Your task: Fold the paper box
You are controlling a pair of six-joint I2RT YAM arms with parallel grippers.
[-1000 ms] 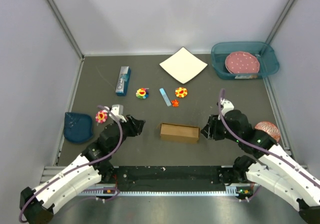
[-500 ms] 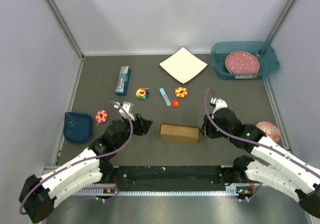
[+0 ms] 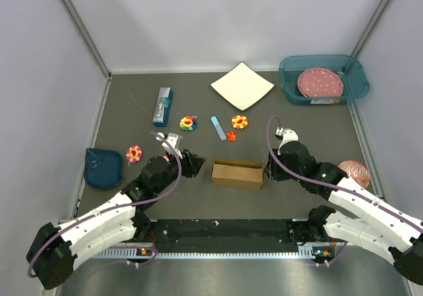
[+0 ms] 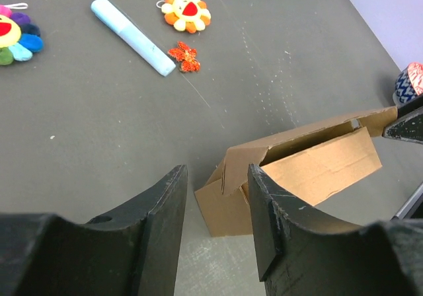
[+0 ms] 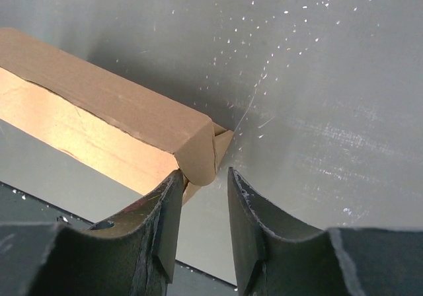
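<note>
At the far left of the table (image 3: 132, 91) lies a dark blue pouch (image 3: 104, 167), with a pink flower toy (image 3: 134, 153) just beside it and a small blue carton (image 3: 162, 106) farther back. My left arm (image 3: 125, 207) reaches in from the near edge. My left jaws stand a little way open with nothing between them, pointed at the left end of the paper box (image 3: 237, 174) and just short of it. From my left wrist that end shows a loose flap and a gap along the top edge. The paper box lies on its long side near the middle of the table, toward the near edge, between my two pairs of jaws. Behind it sit a rainbow flower (image 3: 188, 123), a light blue stick (image 3: 219, 127), a tiny red flower (image 3: 231, 135) and an orange flower (image 3: 239, 121), with a white square sheet (image 3: 242, 86) farther back. My right jaws are parted narrowly at the box's right end. Its folded corner sits at their mouth, close against one tip, with a sliver of table showing beside the other, so they do not clamp it. At the back right stands a teal bin (image 3: 289, 88) holding a pink spotted plate (image 3: 320, 82). A round patterned object (image 3: 357, 170) lies by my right arm (image 3: 350, 200).
</note>
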